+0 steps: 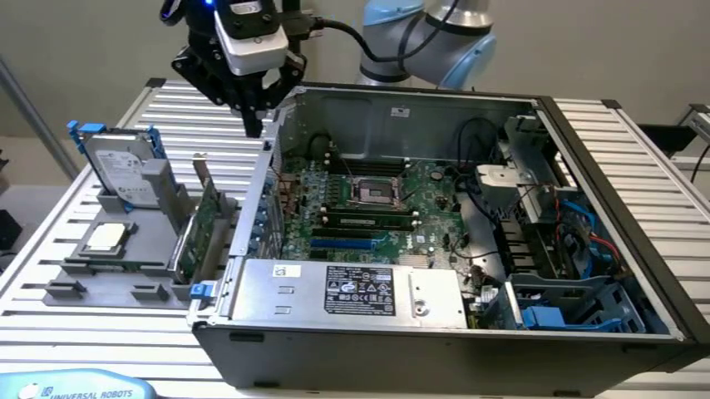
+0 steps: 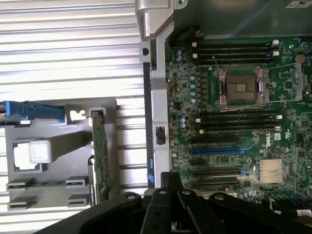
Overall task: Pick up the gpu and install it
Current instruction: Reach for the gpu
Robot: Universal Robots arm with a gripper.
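On the slatted counter (image 1: 45, 287), at the exterior view's left of the open computer case (image 1: 444, 112), we see the gpu (image 1: 203, 229) standing on its long edge in a slot of a grey holder (image 1: 111, 289). It sits just beside the case's outer wall and touches nothing but the holder. The same holder carries an upright hard drive (image 1: 120, 170) with blue side rails and a flat processor chip (image 1: 106, 238), both on the side of the gpu away from the case.

The hand (image 1: 255, 125) hangs above the far corner of the case wall, higher than the gpu and well apart from it. Its fingers are pressed together, narrow, and we see nothing between them.

Inside the case lies the large green motherboard (image 1: 372, 195), its blue expansion slot bare, with the power supply (image 1: 344, 289) along the front.
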